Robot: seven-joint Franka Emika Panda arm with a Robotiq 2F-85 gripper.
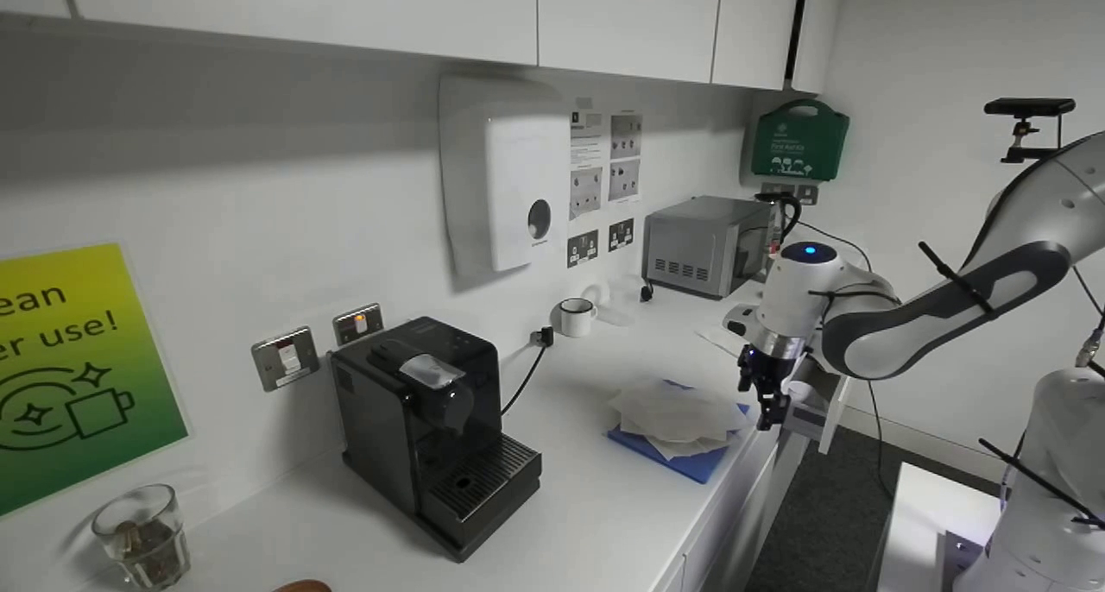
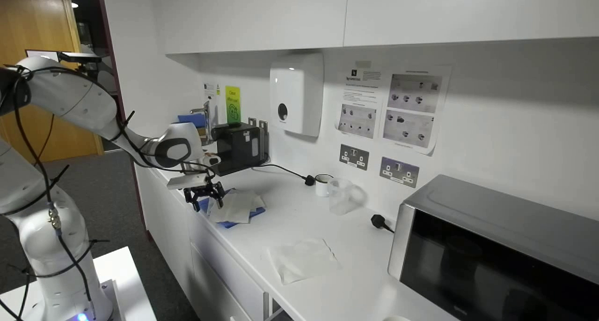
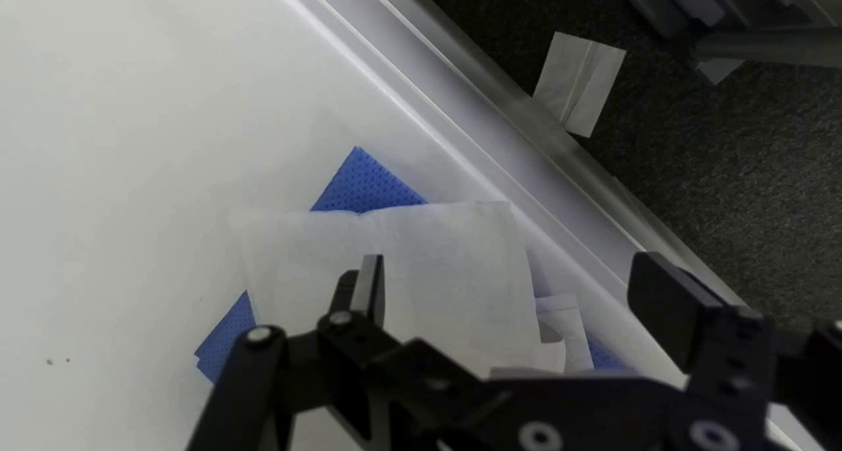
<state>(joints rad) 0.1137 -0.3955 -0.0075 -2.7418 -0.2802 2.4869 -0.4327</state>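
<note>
My gripper [image 3: 510, 267] stands open above the counter's front edge, with no object held between its fingers. Below it, several thin white paper sheets [image 3: 454, 260] are spread over a blue perforated cloth [image 3: 362, 187], whose corners poke out. In both exterior views the gripper [image 1: 756, 405] [image 2: 208, 206] hangs by the front side of this pile, with the white sheets [image 1: 673, 415] [image 2: 235, 207] on top of the blue cloth [image 1: 695, 466]. Part of the pile is hidden behind the gripper's body in the wrist view.
Another white sheet [image 2: 304, 261] lies nearer the microwave [image 2: 491, 218]. A mug [image 1: 576, 318] and clear plastic cup [image 2: 339, 197] stand by the wall. A black coffee machine [image 1: 432, 428] and a glass [image 1: 142, 536] are farther along. A drawer [image 1: 810, 415] stands pulled out. Paper [image 3: 580, 83] lies on the floor.
</note>
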